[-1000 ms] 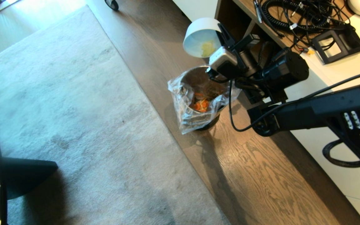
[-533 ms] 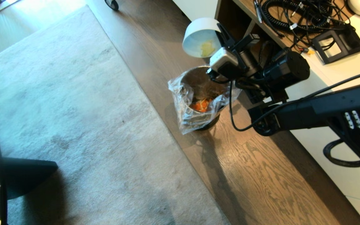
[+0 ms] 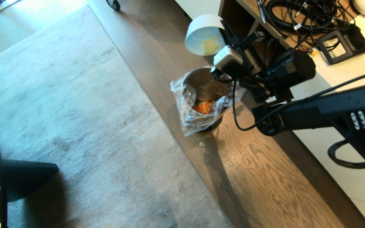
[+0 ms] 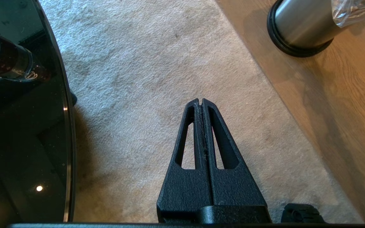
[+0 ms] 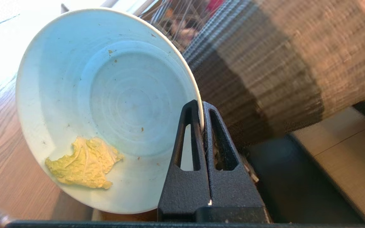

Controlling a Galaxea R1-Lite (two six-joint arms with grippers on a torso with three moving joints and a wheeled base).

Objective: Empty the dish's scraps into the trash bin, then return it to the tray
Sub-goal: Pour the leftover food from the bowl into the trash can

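Dish (image 3: 204, 34) rim between right end effector (image 3: 225, 30) fingers

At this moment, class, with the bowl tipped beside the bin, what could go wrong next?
1. A pale yellow leaf clings inside the dish, so it may return unemptied.
2. The dish hangs past the trash bin rim, so the leaf could drop on the floor.
3. The right gripper pinches only the rim; the dish might slip.
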